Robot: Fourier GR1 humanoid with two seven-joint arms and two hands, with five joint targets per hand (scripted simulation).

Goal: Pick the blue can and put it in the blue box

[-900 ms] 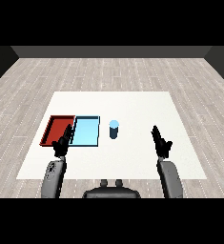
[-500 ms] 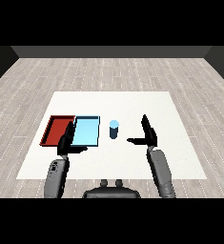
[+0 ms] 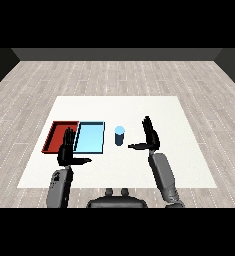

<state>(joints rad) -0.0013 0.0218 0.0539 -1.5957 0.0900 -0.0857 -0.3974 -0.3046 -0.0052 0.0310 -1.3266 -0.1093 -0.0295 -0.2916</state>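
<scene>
Nearest, the left hand [image 3: 66,150] is held open before the red tray [image 3: 53,135]. The right hand [image 3: 150,136], fingers straight and thumb spread, stands near the upright blue can [image 3: 119,135] (just right of the blue tray [image 3: 90,137]). A sideways approach could topple it.

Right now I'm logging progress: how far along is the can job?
Early. Nothing is done: the blue can stands on the table, right of the blue tray. In hand: the open right hand is beside it, not touching. Left: grasp, lift, place in tray.
</scene>
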